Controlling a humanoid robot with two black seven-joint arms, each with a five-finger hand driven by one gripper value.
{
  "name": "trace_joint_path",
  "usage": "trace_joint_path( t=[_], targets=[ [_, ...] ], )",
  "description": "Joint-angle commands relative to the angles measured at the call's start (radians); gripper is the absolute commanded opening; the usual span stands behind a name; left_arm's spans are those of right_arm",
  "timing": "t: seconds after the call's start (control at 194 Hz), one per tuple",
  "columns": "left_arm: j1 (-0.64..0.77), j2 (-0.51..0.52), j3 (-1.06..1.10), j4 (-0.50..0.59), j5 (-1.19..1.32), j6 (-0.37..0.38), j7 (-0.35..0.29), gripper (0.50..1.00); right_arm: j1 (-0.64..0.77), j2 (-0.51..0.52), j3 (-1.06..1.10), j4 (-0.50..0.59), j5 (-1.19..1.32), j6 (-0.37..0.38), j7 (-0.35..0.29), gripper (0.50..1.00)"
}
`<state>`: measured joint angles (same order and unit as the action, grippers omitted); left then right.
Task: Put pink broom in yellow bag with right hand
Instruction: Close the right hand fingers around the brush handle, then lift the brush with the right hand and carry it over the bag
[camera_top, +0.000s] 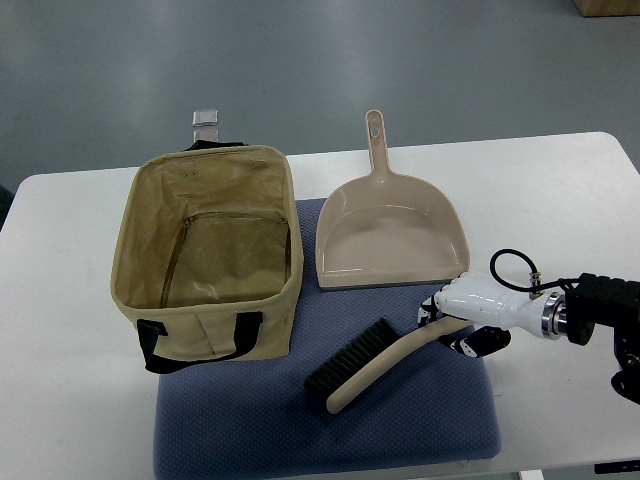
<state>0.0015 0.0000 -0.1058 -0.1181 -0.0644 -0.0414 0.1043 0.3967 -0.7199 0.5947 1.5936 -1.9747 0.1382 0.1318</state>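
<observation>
The right hand (468, 312) is closed around the handle end of the pink broom (372, 366). The broom lies on the blue mat (250, 420), near the open yellow bag (205, 255). The hand hides the handle's tip. Its fingers are partly in view.

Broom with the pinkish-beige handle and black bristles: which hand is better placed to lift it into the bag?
Right. The right hand is already on the handle end of the pinkish-beige, black-bristled broom lying on the blue mat. No left arm is in view. The open tan fabric bag stands left of the broom.
</observation>
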Motion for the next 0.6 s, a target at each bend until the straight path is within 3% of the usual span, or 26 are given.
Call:
trace_joint_path(
  t=[0.0, 0.387, 0.593],
  targets=[
    [0.0, 0.0, 0.0, 0.0, 0.0, 0.0, 0.0, 1.0, 0.007, -0.007, 0.008, -0.001, 0.004, -0.038, 0.0, 0.5],
    [0.0, 0.0, 0.0, 0.0, 0.0, 0.0, 0.0, 1.0, 0.05, -0.093, 0.1, -0.006, 0.023, -0.157, 0.008, 0.5],
    [0.0, 0.0, 0.0, 0.0, 0.0, 0.0, 0.0, 1.0, 0.086, -0.135, 0.183, -0.009, 0.054, -0.164, 0.011, 0.5]
  ],
)
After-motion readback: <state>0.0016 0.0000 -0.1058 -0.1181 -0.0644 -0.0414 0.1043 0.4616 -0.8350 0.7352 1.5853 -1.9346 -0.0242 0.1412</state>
